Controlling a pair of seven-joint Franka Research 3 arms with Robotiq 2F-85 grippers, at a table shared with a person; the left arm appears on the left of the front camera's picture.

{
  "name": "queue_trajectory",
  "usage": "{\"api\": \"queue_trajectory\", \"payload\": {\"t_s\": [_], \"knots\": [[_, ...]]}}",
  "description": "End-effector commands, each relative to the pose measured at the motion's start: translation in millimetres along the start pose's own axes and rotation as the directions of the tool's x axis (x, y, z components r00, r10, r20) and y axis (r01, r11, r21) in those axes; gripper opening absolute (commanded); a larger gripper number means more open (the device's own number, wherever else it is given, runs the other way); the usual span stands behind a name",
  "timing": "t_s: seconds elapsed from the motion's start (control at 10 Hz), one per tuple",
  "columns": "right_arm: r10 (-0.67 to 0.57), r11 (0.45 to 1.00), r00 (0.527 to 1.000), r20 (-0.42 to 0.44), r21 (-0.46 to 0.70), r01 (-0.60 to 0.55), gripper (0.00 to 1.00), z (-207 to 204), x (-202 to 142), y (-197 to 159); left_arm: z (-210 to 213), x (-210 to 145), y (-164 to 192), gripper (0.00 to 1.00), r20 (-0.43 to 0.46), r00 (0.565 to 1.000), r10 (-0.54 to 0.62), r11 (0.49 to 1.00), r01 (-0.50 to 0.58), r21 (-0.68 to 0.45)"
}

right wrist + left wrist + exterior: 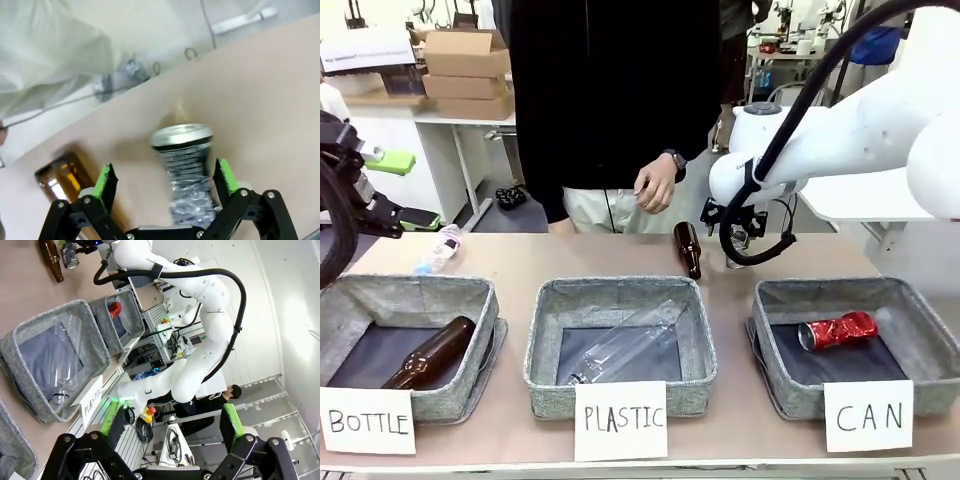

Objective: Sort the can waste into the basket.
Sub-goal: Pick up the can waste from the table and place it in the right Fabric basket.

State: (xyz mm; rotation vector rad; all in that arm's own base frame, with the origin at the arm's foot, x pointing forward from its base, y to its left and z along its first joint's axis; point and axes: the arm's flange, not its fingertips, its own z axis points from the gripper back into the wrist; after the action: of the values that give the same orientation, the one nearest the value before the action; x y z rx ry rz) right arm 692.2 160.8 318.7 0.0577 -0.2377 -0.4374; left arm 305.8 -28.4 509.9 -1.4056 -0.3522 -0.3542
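A: Right gripper (165, 185) status?
B: Jaws wide, holding nothing. It straddles the grey can (186, 167) at the far side of the table (520, 255). There's a gap on both sides of the can, so no grip yet.
A: Red can?
B: Red can (837, 330) lies in the CAN basket (790, 395). The grey one is the only can left out, well apart from the basket.
A: Left gripper?
B: Left gripper (402, 190) is fully open too and empty, raised at the table's left side. Not a factor.
A: Risks?
B: Main one is the bottle (62, 182). It lies just beside the can, close to one finger. If the descent is off-centre, that finger clips the bottle and rolls it, or wedges it into the grip.
A: The can itself?
B: Crushed and ridged, not round. The pads may land on a ridge rather than a flat, so I'd expect a twist or pop-out on lift. It also sits nearer one pad, so closing could shove it sideways first.
A: Person?
B: Hand (657, 185) hangs over the far edge, near the arm. A fast lift toward the basket could cross it.
A: Drop side?
B: Release too early and the can hits the rim and bounces out.
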Motion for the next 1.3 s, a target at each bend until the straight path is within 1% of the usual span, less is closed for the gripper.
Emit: {"api": "queue_trajectory", "payload": {"t_s": [0.0,0.1,0.2,0.3,0.4,0.5,0.6,0.7,0.9,1.0,1.1,1.2], "knots": [[0.041,0.999,0.995,-0.095,-0.02,-0.043,1.0,5,5,-16,-1,0,-2,1.0,0.007,1.0,-0.01,1.0,0.01,-0.015],[0.072,0.997,0.985,-0.159,-0.016,-0.075,1.0,1,3,-17,-1,0,-2,1.0,0.007,1.0,-0.01,1.0,0.01,-0.015],[0.074,0.996,0.976,-0.204,-0.029,-0.081,1.0,-1,1,-18,-1,0,-2,1.0,0.007,1.0,-0.01,1.0,0.01,-0.015],[0.067,0.996,0.978,-0.196,-0.052,-0.078,1.0,-2,3,-20,-1,0,-2,1.0,0.007,1.0,-0.01,1.0,0.01,-0.015],[0.055,0.997,0.984,-0.169,-0.053,-0.064,0.92,0,6,-24,-1,0,-2,1.0,0.007,1.0,-0.01,1.0,0.01,-0.015],[0.052,0.997,0.98,-0.191,-0.04,-0.061,0.4,2,7,-26,-1,0,-2,1.0,0.007,1.0,-0.01,1.0,0.01,-0.015],[0.046,0.997,0.979,-0.197,-0.046,-0.057,0.32,3,8,-27,-1,0,-2,1.0,0.007,1.0,-0.01,1.0,0.01,-0.015],[0.048,0.997,0.979,-0.199,-0.051,-0.059,0.0,4,9,-28,-1,0,-2,1.0,0.007,1.0,-0.01,1.0,0.01,-0.015],[0.055,0.996,0.976,-0.212,-0.056,-0.069,0.0,4,10,-28,-1,0,-2,1.0,0.007,1.0,-0.01,1.0,0.01,-0.015],[0.058,0.996,0.975,-0.216,-0.056,-0.071,0.13,4,9,-29,-1,0,-2,1.0,0.007,1.0,-0.01,1.0,0.01,-0.015],[0.051,0.996,0.973,-0.225,-0.056,-0.065,0.03,5,10,-30,-1,0,-2,1.0,0.007,1.0,-0.01,1.0,0.01,-0.015],[0.053,0.996,0.973,-0.224,-0.061,-0.068,0.0,5,10,-31,-1,0,-2,1.0,0.007,1.0,-0.01,1.0,0.01,-0.015]]}}
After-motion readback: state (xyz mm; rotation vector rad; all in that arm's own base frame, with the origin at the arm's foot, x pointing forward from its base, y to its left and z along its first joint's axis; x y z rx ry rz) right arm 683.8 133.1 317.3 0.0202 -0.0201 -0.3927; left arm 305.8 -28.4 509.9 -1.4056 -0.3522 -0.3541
